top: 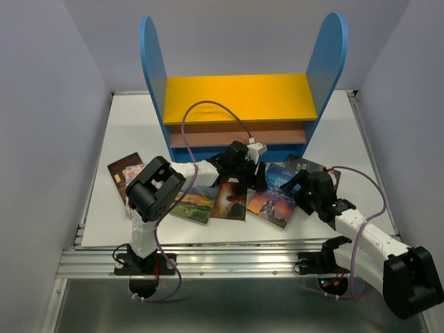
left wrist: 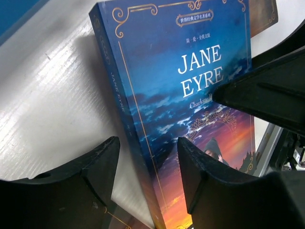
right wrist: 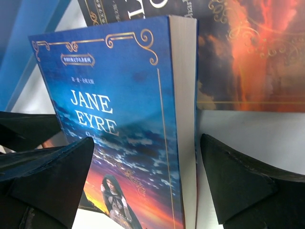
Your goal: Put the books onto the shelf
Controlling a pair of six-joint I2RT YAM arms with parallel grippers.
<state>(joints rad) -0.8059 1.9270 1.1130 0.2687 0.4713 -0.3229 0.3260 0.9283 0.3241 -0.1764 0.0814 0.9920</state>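
Just right of centre, the blue Jane Eyre paperback [top: 281, 177] lies below the blue-sided wooden shelf [top: 239, 97]. Left gripper [left wrist: 148, 143] straddles its spine, jaws apart; right gripper [right wrist: 147, 140] gapes around its page edge.

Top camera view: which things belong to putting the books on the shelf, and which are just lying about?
Job: Jane Eyre, landscape-cover book, dark orange book, reddish book far left, dark book far right, blue-and-yellow shelf.
Just about: purple cables, white table.

Books [top: 229, 201] scattered before blue-sided shelf [top: 239, 97]
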